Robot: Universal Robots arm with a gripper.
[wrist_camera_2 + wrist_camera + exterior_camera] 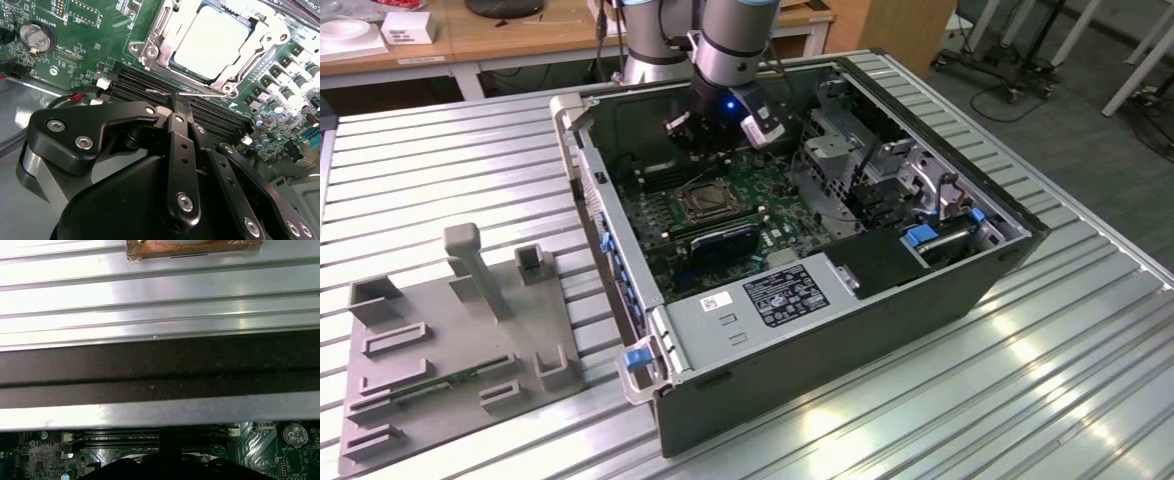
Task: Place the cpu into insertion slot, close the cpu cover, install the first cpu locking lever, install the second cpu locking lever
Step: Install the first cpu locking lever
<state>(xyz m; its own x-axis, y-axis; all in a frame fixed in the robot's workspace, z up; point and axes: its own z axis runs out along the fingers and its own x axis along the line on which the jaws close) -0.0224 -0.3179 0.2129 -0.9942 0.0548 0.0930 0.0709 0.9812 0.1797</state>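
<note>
The cpu (212, 42) lies flat in the insertion slot (704, 200) on the green board, its silver top facing up. The steel cpu cover (161, 31) lies down around it as a frame. A thin wire locking lever (202, 93) runs along the socket's near side. My gripper (178, 100) is shut, its black fingertips pressed together right at that lever, and whether they pinch it or only touch it is unclear. In the exterior view the gripper (720, 140) reaches down into the open computer case (854, 330), just behind the socket.
Long black memory slots (145, 82) lie between the gripper and the socket, and a coin battery (36, 36) sits off to one side. A drive cage (854, 150) and the case walls hem in the arm. A grey fixture plate (454, 340) stands on the slatted table at the exterior view's left.
</note>
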